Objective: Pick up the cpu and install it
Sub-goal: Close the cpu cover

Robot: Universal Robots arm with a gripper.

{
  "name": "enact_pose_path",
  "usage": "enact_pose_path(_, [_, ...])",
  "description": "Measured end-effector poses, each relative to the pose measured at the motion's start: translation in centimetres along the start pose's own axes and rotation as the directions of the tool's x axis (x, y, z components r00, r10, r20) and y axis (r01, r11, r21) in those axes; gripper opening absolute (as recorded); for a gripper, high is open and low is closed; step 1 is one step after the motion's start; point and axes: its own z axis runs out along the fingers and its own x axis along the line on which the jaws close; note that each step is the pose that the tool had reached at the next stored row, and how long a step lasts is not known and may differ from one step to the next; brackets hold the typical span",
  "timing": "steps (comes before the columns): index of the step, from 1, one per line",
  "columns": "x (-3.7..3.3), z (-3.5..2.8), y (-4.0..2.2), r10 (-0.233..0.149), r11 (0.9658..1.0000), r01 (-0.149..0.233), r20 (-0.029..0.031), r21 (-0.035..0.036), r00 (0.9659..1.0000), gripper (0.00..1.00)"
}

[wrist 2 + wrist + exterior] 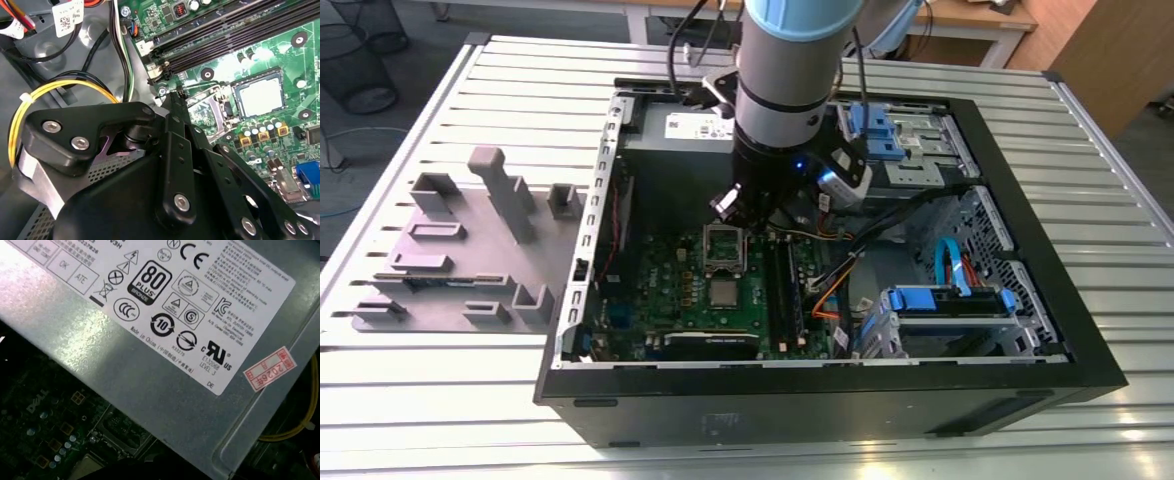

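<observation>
Looking down on a slatted metal table [454, 400] bearing an open black case [827, 400] lying flat, with grey fixture blocks [467, 250] sitting on the slats just beside it, toward the exterior view's left. Standing almost vertical over the case as a thick arm [781, 90], wrist hanging inside the walls above the far half of the board, cables running alongside. Hanging close by the grey supply box [165, 395], its labelled face showing in the first wrist view. Pointing the gripper [731, 212] down at the green motherboard [680, 310], its black tip [176, 100] hovering at the edge of the raised socket frame [724, 243] [202, 107]; not telling whether touching it. Keeping the claw shut: linkages overlapping in the second wrist view. Carrying nothing visible. Finding the cpu [724, 292] [260, 95] lying flat in the socket on the motherboard, silvery top facing up, just past the tilted-up frame and apart from the gripper, with the dark memory slots [235, 30] running near it.
</observation>
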Motion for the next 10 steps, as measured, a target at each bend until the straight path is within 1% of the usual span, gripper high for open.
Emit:
enact_pose_path(5, [-0.39, 0.21, 0.06, 0.000, 1.0000, 0.000, 0.0002, -0.0001, 1.0000, 0.11])
enact_pose_path(10, [-0.74, 0.65, 0.22, 0.000, 1.0000, 0.000, 0.0003, -0.0002, 1.0000, 0.11])
